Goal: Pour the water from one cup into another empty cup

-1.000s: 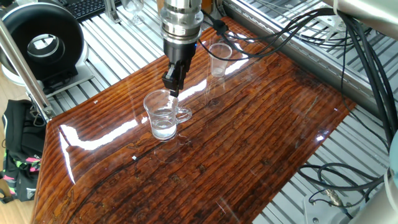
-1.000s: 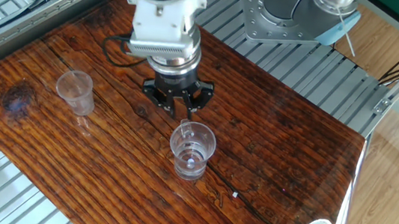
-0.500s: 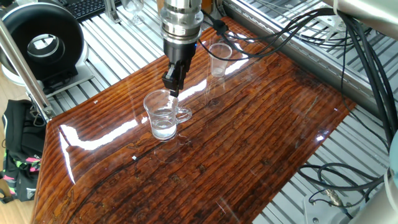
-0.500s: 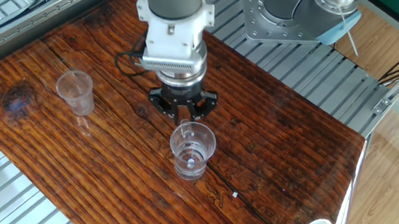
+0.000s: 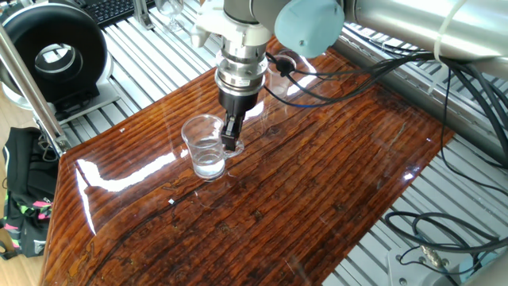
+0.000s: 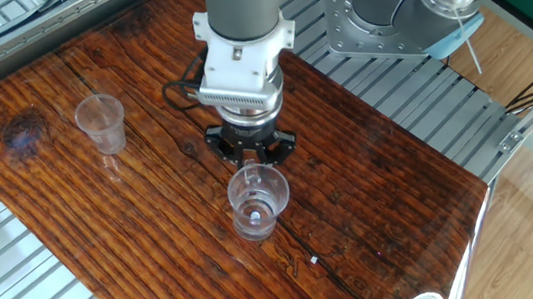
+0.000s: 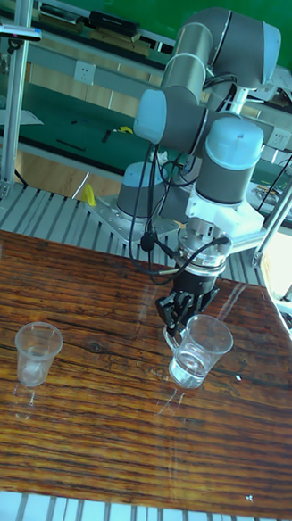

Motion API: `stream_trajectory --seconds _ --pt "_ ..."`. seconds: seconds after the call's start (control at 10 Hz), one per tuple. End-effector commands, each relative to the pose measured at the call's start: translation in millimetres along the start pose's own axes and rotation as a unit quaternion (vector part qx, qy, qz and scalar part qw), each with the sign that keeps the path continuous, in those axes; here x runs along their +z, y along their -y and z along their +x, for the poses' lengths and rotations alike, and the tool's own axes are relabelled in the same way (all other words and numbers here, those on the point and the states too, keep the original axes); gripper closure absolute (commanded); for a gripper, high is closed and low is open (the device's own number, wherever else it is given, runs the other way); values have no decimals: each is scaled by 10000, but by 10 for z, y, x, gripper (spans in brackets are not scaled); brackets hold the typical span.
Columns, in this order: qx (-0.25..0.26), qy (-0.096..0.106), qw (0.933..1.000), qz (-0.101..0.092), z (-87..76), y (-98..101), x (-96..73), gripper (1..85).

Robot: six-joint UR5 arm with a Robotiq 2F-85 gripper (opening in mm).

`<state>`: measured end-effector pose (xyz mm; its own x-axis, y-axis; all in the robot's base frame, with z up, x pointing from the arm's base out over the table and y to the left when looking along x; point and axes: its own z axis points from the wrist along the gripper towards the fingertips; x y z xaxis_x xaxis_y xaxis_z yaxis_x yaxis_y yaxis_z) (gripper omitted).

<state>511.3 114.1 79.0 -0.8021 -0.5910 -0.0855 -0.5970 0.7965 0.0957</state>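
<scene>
- Hanging straight down over the table (image 5: 333,183), my pincer (image 5: 231,137) sits at the side of the mug (image 5: 205,146), right where its handle is.
- My fingertips (image 5: 232,144) reach below the mug's rim and look to be at or touching the handle, but the glass is clear and my fingers (image 6: 250,148) crowd the spot, so I cannot tell whether I am pinching the handle or merely straddling it.
- From the other fixed view my pincer (image 6: 249,156) shows just behind the mug (image 6: 256,202); the dark fingers stand close together, with the rim directly in front of them.
- From the tall view the pincer (image 7: 184,323) is pressed up to the mug (image 7: 198,351) on its left side, up by the handle's top, well above the tabletop.
- Water (image 5: 209,164) lies shallow in the mug's bottom; the mug stands upright on the wood.
- Its level reads flat in the tall view too, water (image 7: 190,367) filling only the lowest part.
- My second cup (image 6: 101,123), small and tapered, stands upright well apart from the mug, toward the table's far end.
- In the tall view that cup (image 7: 36,353) is off to the left, alone on the boards.
- Cables (image 5: 317,79) trail from my wrist across the table edge.
</scene>
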Motion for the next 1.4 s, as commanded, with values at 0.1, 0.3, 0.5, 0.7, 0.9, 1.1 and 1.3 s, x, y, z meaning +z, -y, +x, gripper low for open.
stream_trajectory --seconds 0.1,0.3,0.5,0.7,0.9,1.1,1.3 --pt "51 63 10000 -9 -44 0 12 507" --pt "203 50 9998 36 -30 23 13 660" --pt "363 -8 9993 96 24 55 19 770" --pt "620 -60 9978 225 63 49 -2 837" --pt "906 -83 9952 368 23 13 -26 837" --pt "1182 -101 9917 485 -11 -22 -56 837" --pt "1594 -33 9856 555 -26 17 -62 837"
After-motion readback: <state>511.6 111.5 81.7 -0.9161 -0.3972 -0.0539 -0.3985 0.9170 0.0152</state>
